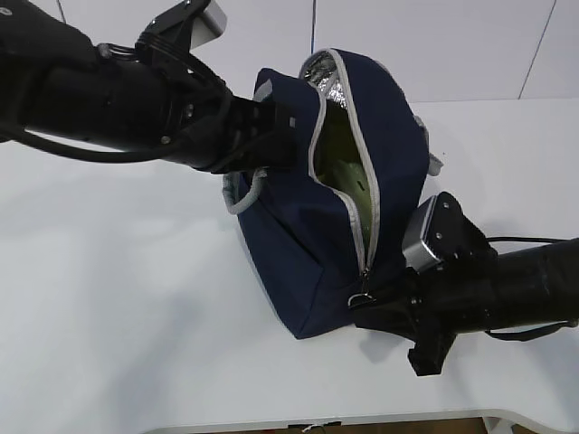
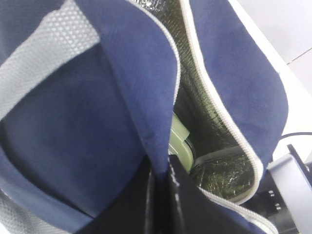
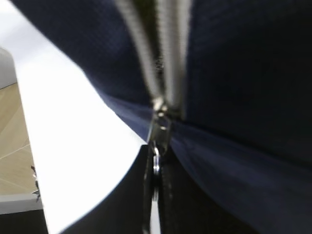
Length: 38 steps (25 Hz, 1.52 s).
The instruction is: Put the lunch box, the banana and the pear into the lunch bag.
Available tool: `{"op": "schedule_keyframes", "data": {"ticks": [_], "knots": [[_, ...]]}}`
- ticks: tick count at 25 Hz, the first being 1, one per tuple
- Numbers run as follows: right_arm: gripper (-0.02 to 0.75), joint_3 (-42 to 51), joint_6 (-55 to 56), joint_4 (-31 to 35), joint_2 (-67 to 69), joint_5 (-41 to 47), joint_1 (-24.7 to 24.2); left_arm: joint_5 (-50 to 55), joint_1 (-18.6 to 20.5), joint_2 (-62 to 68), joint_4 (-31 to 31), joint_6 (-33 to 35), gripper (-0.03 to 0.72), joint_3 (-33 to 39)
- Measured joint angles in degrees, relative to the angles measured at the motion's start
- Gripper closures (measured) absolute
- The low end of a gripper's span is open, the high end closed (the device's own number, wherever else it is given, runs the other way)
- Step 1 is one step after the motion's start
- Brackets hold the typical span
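Between the two sets of fingers: lunch bag [image 1: 362, 181], on desk [image 1: 118, 298], zipper partly open, lunch box [image 2: 178, 141] inside. Left fingers [image 2: 161, 195] pinch the bag's edge; right fingers [image 3: 155, 195] clamp the zipper pull [image 3: 159, 131].

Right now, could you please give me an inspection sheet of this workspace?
Surface: white table, bare where visible.
Job's things: lunch bag lying tilted, zipper partly open; pale green lunch box inside; banana and pear not seen.
Clutter: nothing seen.
End effectors: left end effector shut on the bag's fabric edge; right end effector shut on the zipper pull.
Cables: black cable by the right arm.
Surroundings: pale panelled wall.
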Motion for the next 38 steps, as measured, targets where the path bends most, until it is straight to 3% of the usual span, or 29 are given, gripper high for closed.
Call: {"op": "schedule_keyframes", "data": {"ticks": [10, 18, 21, 26, 29, 38], "knots": [[0.720, 0.0, 8.2, -1.1, -0.1, -0.6, 0.0, 0.0, 0.0, 0.0, 0.0, 0.0, 0.703, 0.0], [0.720, 0.0, 15.0, -8.7, -7.1, -6.2, 0.0, -0.2, 0.0, 0.0, -0.3, 0.0, 0.688, 0.0], [0.720, 0.0, 18.5, -10.4, -10.1, -7.3, 0.0, -0.2, 0.0, 0.0, -0.4, 0.0, 0.615, 0.0], [0.720, 0.0, 22.3, -15.2, -13.4, -7.7, 0.0, -0.4, 0.0, 0.0, -0.6, 0.0, 0.399, 0.0], [0.720, 0.0, 23.8, -16.0, -15.6, -8.2, 0.0, -0.9, 0.0, 0.0, -0.9, 0.0, 0.309, 0.0], [0.720, 0.1, 27.7, -17.2, -19.6, -8.3, 0.0, -3.3, 0.0, -4.1, -1.0, 2.6, 0.270, 0.0]]}}
